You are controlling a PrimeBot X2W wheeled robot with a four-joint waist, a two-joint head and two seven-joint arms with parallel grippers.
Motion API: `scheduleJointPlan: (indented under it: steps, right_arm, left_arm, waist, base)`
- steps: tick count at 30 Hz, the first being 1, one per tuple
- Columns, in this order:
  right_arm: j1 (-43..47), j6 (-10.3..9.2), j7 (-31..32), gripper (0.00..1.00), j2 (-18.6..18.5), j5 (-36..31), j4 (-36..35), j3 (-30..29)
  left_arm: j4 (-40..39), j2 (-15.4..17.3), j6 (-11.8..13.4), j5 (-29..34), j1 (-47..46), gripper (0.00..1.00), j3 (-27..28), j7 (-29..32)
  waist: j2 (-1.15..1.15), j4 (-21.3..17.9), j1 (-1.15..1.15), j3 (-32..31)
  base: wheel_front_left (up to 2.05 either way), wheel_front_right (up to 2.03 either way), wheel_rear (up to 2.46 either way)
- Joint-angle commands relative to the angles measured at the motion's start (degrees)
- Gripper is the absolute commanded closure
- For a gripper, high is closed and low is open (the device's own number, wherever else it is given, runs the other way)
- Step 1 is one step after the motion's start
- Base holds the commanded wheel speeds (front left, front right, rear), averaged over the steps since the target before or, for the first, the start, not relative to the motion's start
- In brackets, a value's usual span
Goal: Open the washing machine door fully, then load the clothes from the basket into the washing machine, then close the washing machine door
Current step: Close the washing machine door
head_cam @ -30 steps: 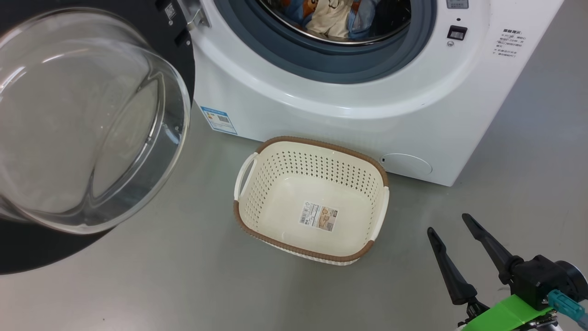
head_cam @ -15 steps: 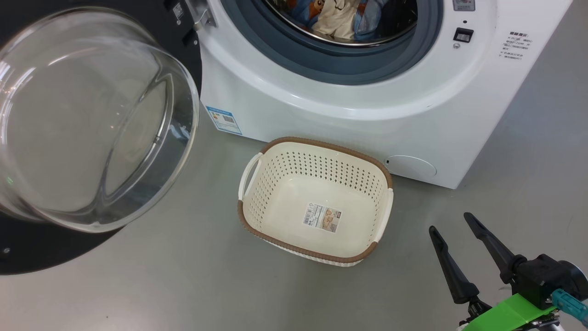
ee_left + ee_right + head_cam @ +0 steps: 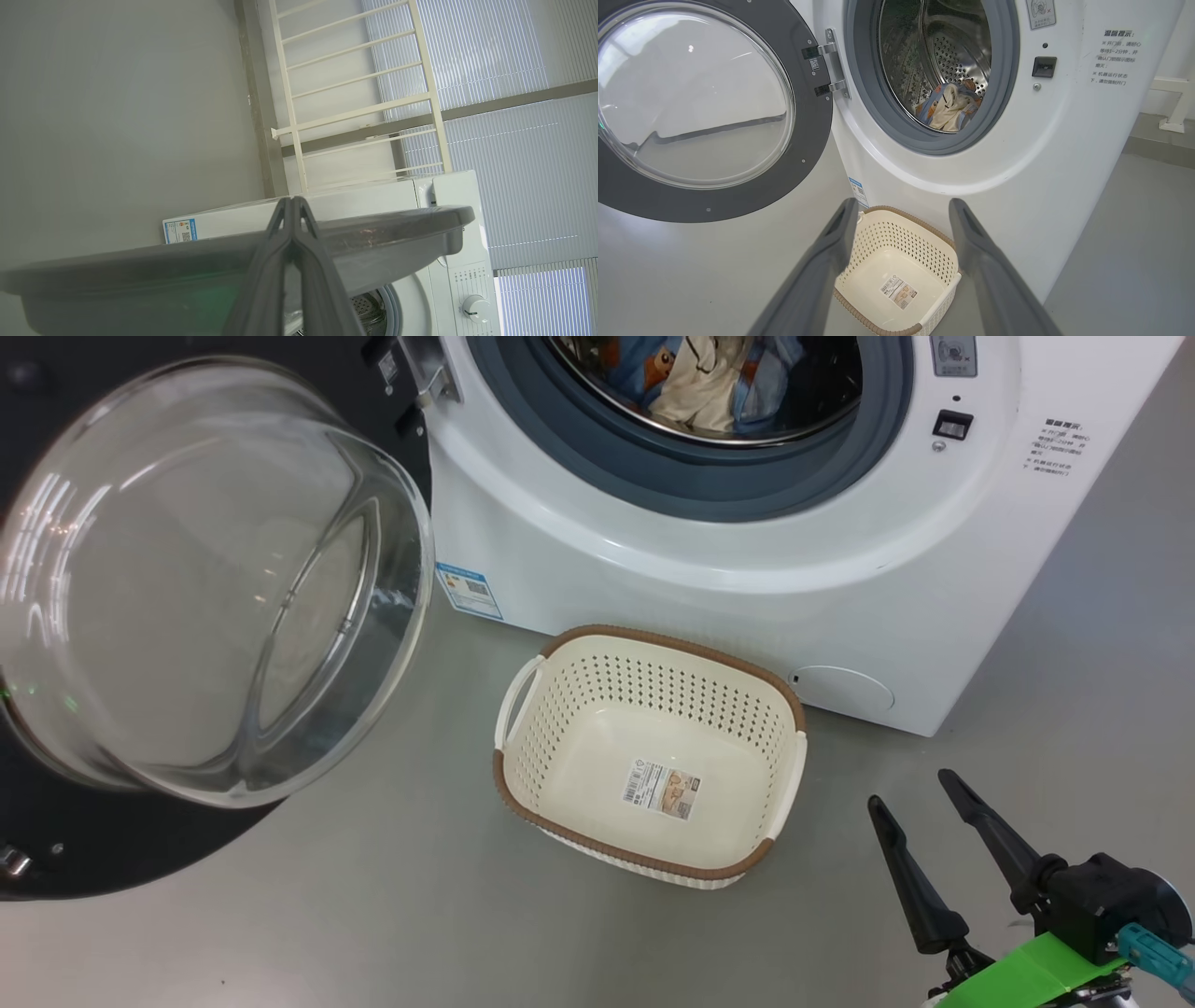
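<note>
The washing machine [image 3: 747, 579] stands with its door [image 3: 205, 588] swung out to the left, glass bowl facing me. The clothes [image 3: 709, 378] lie inside the steel drum, light blue and cream, and the right wrist view shows the clothes [image 3: 950, 105] there too. In front of the machine the basket [image 3: 653, 639] sits on the floor with only a label inside. My right gripper [image 3: 910, 791] hovers open to the right of the basket. In its own view the right gripper [image 3: 903, 205] points over the basket [image 3: 906, 238]. My left gripper [image 3: 292, 200] is shut, tips together, close against the door's dark edge [image 3: 373, 228].
Grey floor surrounds the basket. A blue-white sticker [image 3: 467, 590] marks the machine's lower left corner and a round cover [image 3: 840, 689] its lower right. A white railing [image 3: 355, 112] and window blinds stand behind the machine. A white post base [image 3: 1171, 123] sits at the right.
The whole head picture has shifted right and a little down, so the camera moved. The right gripper has stayed open in the same place. Basket and clothes have not moved.
</note>
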Motion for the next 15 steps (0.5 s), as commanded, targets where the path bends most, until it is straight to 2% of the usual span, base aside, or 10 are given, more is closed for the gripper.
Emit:
scheduleJointPlan:
  steps: [1, 15]
  right_arm:
    - [-1.7, 0.09, -0.4, 0.00, -0.2, 0.1, -1.2, 1.5]
    - [-1.2, 0.09, -1.8, 0.00, 1.3, 0.5, 0.3, 1.7]
  left_arm:
    - [-1.9, 2.1, -0.4, -0.4, 0.0, 1.00, 1.2, 1.4]
    - [-8.7, 0.3, -2.5, -1.9, 5.7, 1.00, 0.8, 6.7]
  waist:
    - [0.00, 0.1, 0.00, -0.4]
    - [0.00, -1.1, 0.00, -2.6]
  base:
    - [0.00, 0.00, 0.00]
    - [0.00, 0.00, 0.00]
